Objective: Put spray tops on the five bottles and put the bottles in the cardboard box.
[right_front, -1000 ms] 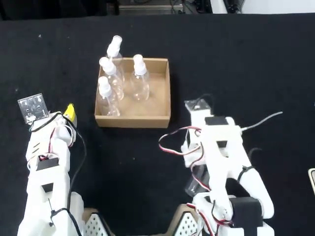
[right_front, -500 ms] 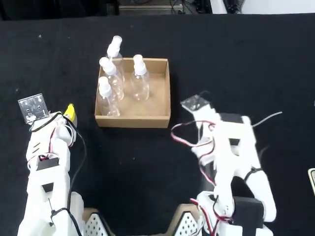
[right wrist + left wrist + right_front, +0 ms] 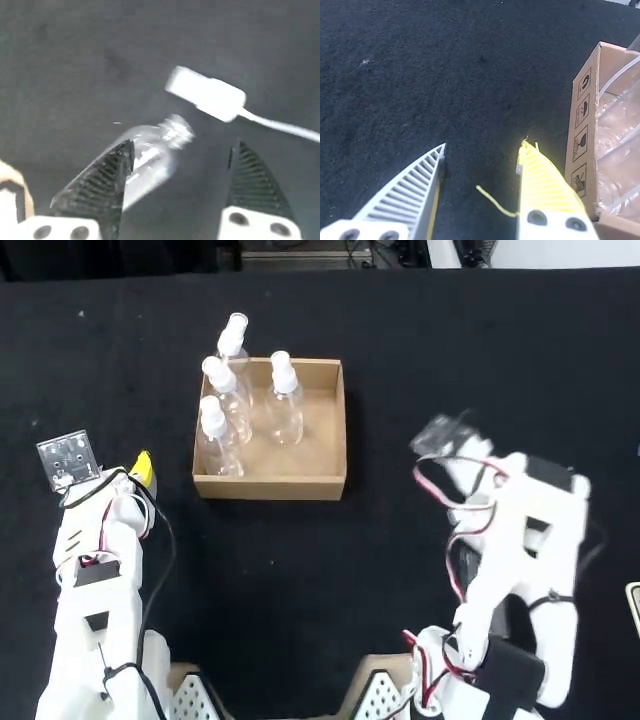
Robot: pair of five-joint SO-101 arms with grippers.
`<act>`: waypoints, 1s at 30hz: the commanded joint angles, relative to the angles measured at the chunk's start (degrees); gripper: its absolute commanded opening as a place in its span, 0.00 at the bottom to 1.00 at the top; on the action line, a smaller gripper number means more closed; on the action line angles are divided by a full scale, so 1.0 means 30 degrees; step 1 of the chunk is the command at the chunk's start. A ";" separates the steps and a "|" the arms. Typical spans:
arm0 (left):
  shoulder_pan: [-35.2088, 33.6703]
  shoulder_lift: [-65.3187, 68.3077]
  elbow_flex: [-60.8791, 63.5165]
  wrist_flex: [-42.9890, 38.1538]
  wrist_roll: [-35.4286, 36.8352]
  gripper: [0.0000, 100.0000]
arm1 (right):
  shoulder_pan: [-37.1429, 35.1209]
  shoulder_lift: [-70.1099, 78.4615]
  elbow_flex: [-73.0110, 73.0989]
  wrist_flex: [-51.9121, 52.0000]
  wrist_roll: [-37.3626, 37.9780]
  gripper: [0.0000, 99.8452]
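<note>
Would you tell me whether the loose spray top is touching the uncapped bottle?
Apart. The right wrist view shows dark table between the spray top and the bottle neck.

"How's the light on your end?"

"Even, and from overhead as far as I can judge. On the high view the black table cloth (image 3: 480, 350) swallows almost everything, and I find no distinct shadows on it. The cardboard box (image 3: 330, 480) is lit flat."

"Any glare?"

"Small highlights on the clear bottles (image 3: 283, 405) in the box. On my left wrist view the left gripper (image 3: 483, 146) has a bright yellow finger (image 3: 542, 190), and the cloth's weave is crisp."

"Blur?"

"The right arm (image 3: 530, 530) is smeared on the high view, worst at its upper end. My right wrist view is soft all over: the lying bottle (image 3: 150, 150) and the spray top (image 3: 207, 95) have streaked edges over dim grey cloth."
</note>
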 commanded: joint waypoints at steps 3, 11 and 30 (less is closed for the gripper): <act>0.0132 -0.0264 -0.0308 -0.0469 -0.0176 0.20 | 0.0791 0.0601 -0.3619 0.0527 -0.3546 0.34; 0.0132 -0.0264 -0.0278 -0.0469 -0.0176 0.20 | -0.0557 0.4703 -0.4469 0.0440 -0.8205 0.35; 0.0103 -0.0264 -0.0278 -0.0469 -0.0176 0.20 | -0.1670 0.5201 0.0689 -0.5070 -0.7531 0.27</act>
